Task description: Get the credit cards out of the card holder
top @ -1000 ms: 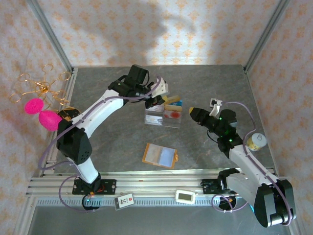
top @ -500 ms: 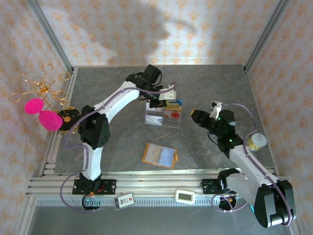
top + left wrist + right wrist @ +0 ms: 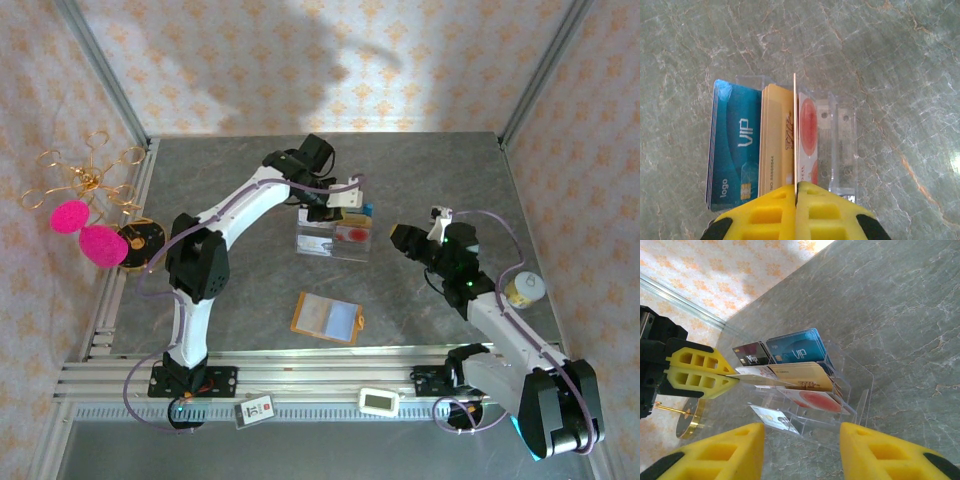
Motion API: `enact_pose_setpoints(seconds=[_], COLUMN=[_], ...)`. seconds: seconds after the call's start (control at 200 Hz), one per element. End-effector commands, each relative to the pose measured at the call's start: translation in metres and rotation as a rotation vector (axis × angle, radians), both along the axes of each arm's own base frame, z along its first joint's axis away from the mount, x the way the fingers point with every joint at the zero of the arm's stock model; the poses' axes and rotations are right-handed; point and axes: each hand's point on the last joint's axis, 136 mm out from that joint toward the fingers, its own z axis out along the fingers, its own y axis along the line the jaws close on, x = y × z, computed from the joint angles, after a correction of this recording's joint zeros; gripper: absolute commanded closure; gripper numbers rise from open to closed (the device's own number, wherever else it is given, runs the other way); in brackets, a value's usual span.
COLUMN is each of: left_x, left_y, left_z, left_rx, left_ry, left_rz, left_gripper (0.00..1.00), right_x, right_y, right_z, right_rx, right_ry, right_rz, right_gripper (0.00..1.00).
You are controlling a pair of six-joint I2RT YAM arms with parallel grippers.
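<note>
- The left end effector (image 3: 796, 187) is clenched on a single thin card (image 3: 794, 130). It holds the card edge-on and upright above the tray (image 3: 845, 145).
- In the left wrist view the card lines up with the gap between the gold cards (image 3: 777, 140) and a red-and-white card (image 3: 808, 135). Whether its lower edge has entered the slot cannot be told.
- The clear tray sits near the middle of the surface (image 3: 200, 180), a little toward the far edge. It already carries a stack of blue cards (image 3: 735, 145), the gold stack, the red-and-white card and at least one dark card (image 3: 751, 354).
- The card holder (image 3: 327, 318) lies open and flat toward the near edge, about midway between the left and right edges and well apart from the tray. Its pale inside faces up, and neither arm touches it.
- The right end effector (image 3: 800, 440) is released with nothing between its fingers. It hovers just right of the tray and looks toward it.
- Judged from this layout, most of the job looks done: several cards stand in the tray and one more is on its way in.
- What is left appears to be letting go of the gripped card, then checking the card holder. The overhead view is too small to show whether any card remains in its pockets.
</note>
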Motion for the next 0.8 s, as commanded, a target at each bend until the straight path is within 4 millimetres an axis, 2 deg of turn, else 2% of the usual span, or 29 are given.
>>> enact_pose_setpoints(seconds=[0.0, 0.405, 0.796], left_x=[0.007, 0.019, 0.017], left_y=[-0.012, -0.021, -0.019], left_z=[-0.005, -0.01, -0.018], left_rx=[0.007, 0.009, 0.038], left_ry=[-0.042, -0.094, -0.097], left_rz=[-0.024, 0.014, 0.016], left_gripper=[1.0, 1.0, 1.0], right_x=[0.007, 0.007, 0.007], right_y=[-0.002, -0.003, -0.003], right_z=[0.016, 0.016, 0.017], right_rx=[-0.012, -0.008, -0.004], right_ry=[-0.049, -0.052, -0.054], right_rz=[-0.01, -0.007, -0.007], right_gripper=[0.57, 0.57, 0.57])
